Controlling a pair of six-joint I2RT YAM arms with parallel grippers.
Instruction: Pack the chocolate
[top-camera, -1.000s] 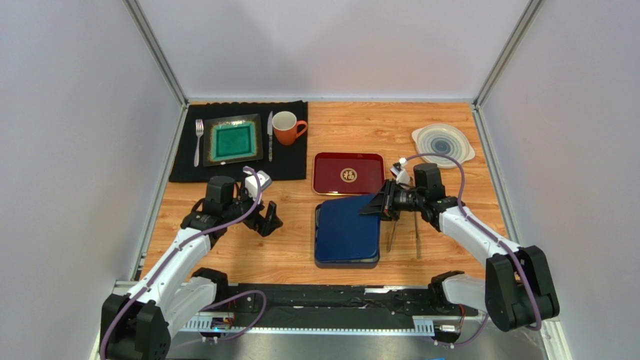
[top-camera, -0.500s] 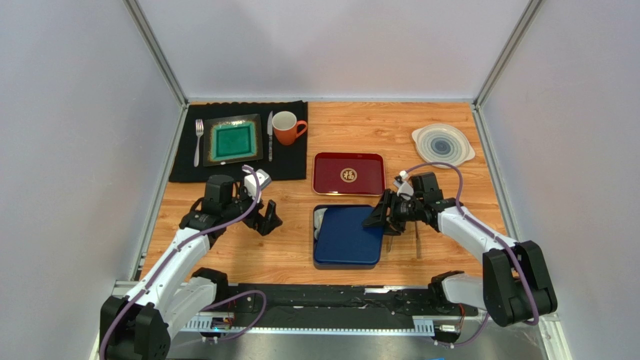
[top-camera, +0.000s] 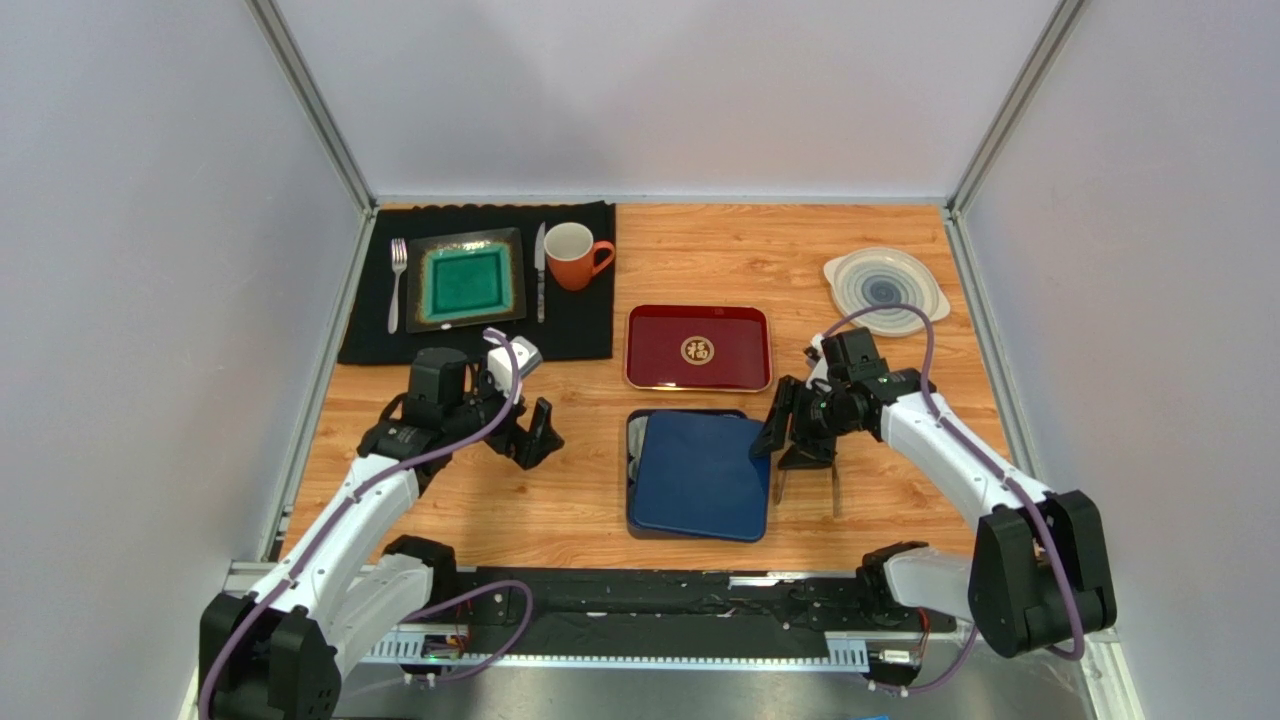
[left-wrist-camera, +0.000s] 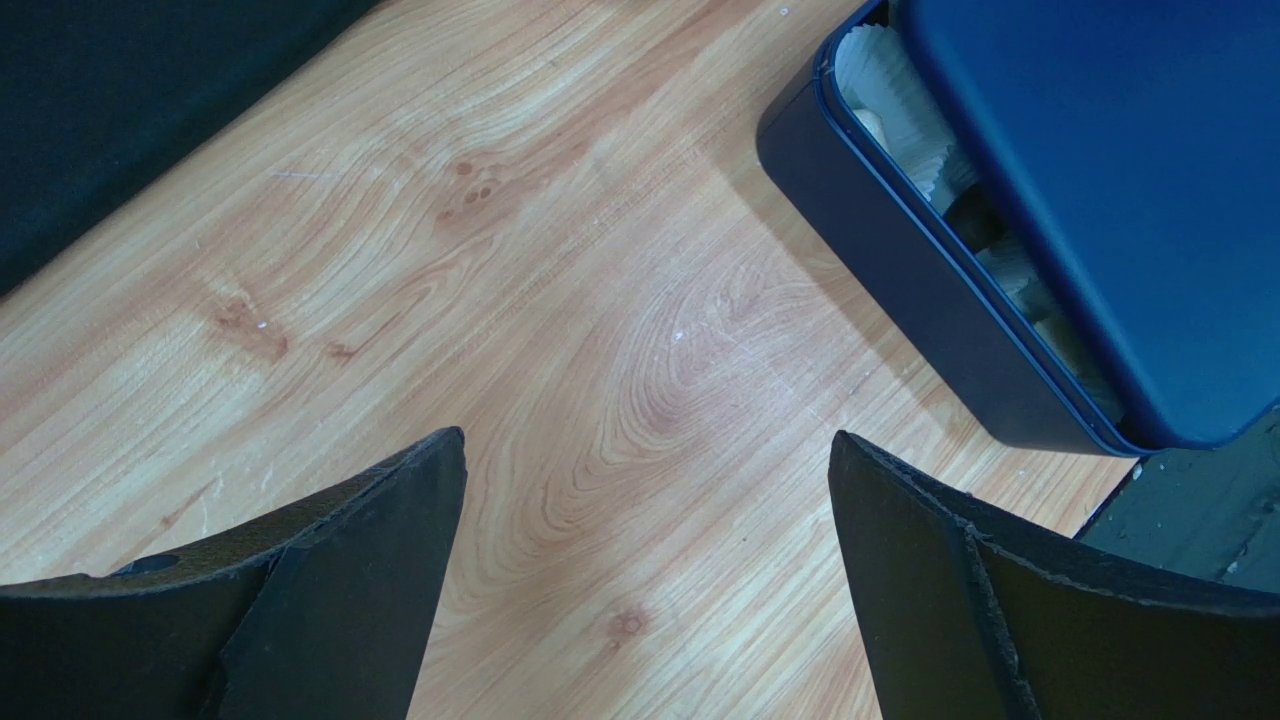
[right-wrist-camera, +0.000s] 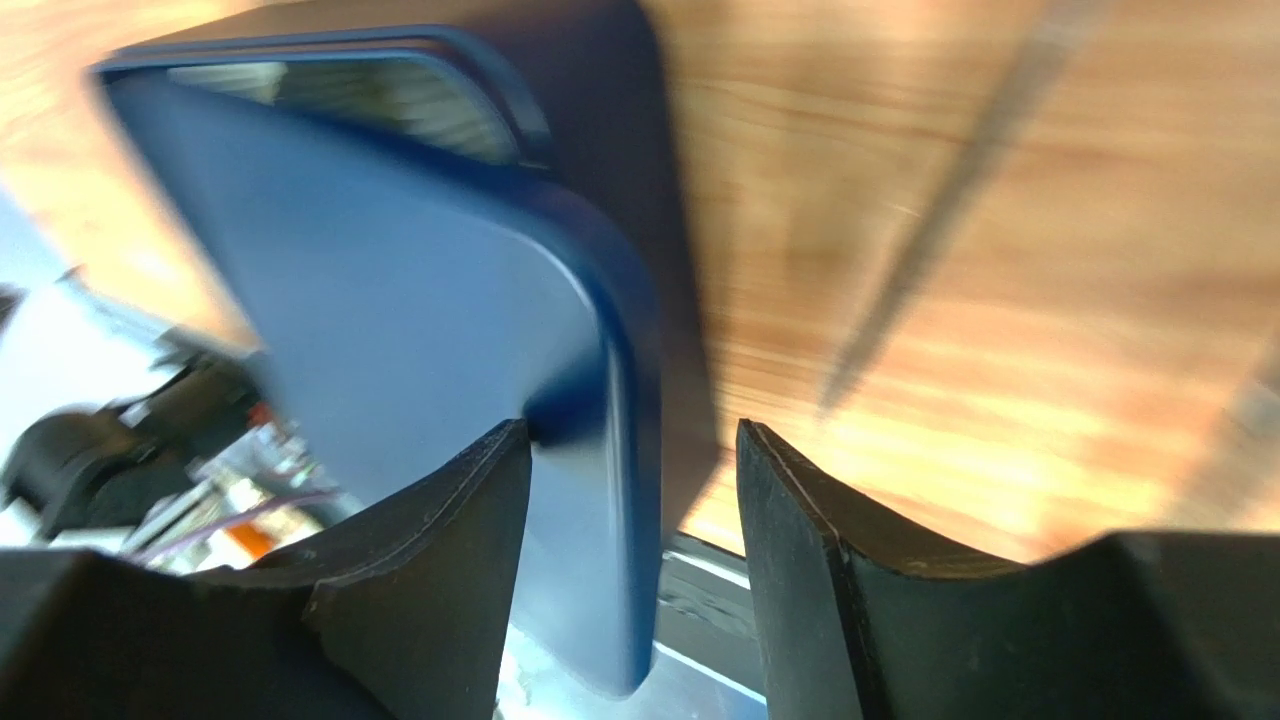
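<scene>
Top view, table (top-camera: 571, 495): pale wood grain, with open boards between the two arms.
Top view, blue box (top-camera: 676, 414): matte rounded rectangle. Its lid (top-camera: 703, 477) lies skewed and overhangs on the right, leaving a strip uncovered along the left.
Top view, change: a second ago the lid stood tilted up on its right edge; now it lies nearly flat.
Top view, right gripper (top-camera: 777, 435): at the lid's right edge, beside two thin dark sticks (top-camera: 834, 488).
Top view, left gripper (top-camera: 534, 446): over bare wood, well left of the box.
Top view, red tray (top-camera: 697, 347): glossy, just beyond the box.
Left wrist, fingers (left-wrist-camera: 346, 600): spread wide, nothing between them.
Left wrist, chocolate (left-wrist-camera: 1025, 275): pale and dark bits glimpsed in the uncovered strip among white crinkled paper cups (left-wrist-camera: 887, 90); the rest is hidden under the lid.
Right wrist, fingers: parted, with the lid's rounded corner in the gap and room left on one side. The picture is blurred.
</scene>
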